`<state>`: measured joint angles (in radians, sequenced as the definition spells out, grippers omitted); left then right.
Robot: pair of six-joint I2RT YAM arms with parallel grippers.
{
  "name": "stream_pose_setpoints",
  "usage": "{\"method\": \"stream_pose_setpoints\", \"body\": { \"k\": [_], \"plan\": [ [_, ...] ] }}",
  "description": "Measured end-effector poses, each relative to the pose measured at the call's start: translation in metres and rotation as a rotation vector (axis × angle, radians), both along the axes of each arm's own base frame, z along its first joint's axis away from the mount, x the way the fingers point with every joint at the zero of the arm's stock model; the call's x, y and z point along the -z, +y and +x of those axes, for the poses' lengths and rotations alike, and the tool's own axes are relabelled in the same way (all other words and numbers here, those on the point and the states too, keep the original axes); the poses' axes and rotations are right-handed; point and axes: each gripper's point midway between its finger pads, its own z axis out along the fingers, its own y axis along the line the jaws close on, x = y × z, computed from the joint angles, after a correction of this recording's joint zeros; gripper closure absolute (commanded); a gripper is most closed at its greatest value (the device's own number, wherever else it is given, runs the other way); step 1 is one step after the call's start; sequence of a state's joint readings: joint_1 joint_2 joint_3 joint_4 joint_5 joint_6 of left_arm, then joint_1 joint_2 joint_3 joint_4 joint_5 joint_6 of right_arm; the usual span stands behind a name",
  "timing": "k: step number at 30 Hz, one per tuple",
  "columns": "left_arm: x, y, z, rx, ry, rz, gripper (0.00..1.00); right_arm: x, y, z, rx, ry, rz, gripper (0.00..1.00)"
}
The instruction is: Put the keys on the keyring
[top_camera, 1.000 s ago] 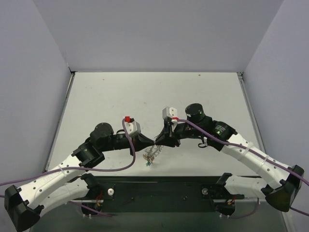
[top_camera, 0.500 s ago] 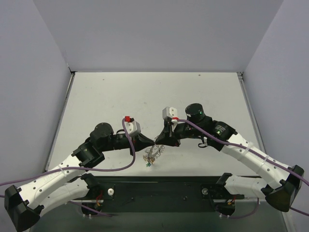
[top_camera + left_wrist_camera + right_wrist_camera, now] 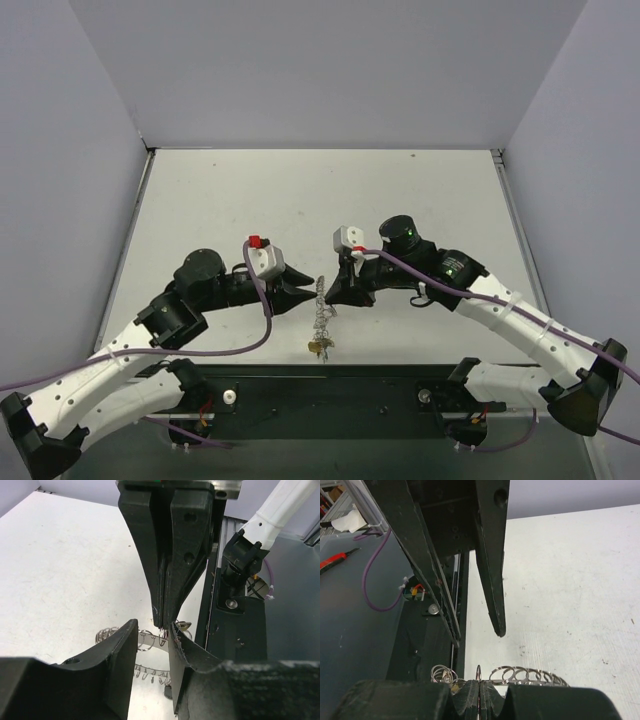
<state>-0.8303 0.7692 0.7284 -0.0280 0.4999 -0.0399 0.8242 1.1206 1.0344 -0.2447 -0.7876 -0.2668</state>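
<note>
The keyring is found near the middle of the near edge of the bench. It is drawn out into a coiled strand whose long axis runs from the claws toward that edge, and the keys are bunched at its near end. The right claw is clamped on the strand's far end. The left claw, fingers apart and holding nothing, is set just left of that end, facing it. Any fresh grip is judged a short rightward reach for the left claw.

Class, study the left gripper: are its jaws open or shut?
Open. The right wrist view shows the left gripper with its two fingers apart, the white table visible between their tips.
</note>
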Motion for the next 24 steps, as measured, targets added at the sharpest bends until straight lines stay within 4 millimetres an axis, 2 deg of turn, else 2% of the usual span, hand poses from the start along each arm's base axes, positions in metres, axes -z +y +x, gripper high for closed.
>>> {"method": "stream_pose_setpoints", "body": {
  "k": [6, 11, 14, 24],
  "plan": [
    [-0.020, 0.000, 0.004, 0.002, -0.003, 0.078, 0.59, -0.003, -0.002, 0.002, -0.008, -0.020, -0.030, 1.00],
    [-0.028, -0.006, 0.007, 0.043, 0.018, 0.186, 0.59, -0.006, -0.005, 0.004, -0.011, -0.045, -0.049, 1.00],
    [-0.023, -0.008, 0.006, 0.084, 0.044, 0.260, 0.59, -0.006, -0.007, 0.005, -0.011, -0.054, -0.063, 1.00],
    [0.015, -0.009, -0.006, 0.205, 0.166, 0.428, 0.61, -0.001, -0.012, 0.004, -0.007, -0.051, -0.093, 1.00]
  ]
}}
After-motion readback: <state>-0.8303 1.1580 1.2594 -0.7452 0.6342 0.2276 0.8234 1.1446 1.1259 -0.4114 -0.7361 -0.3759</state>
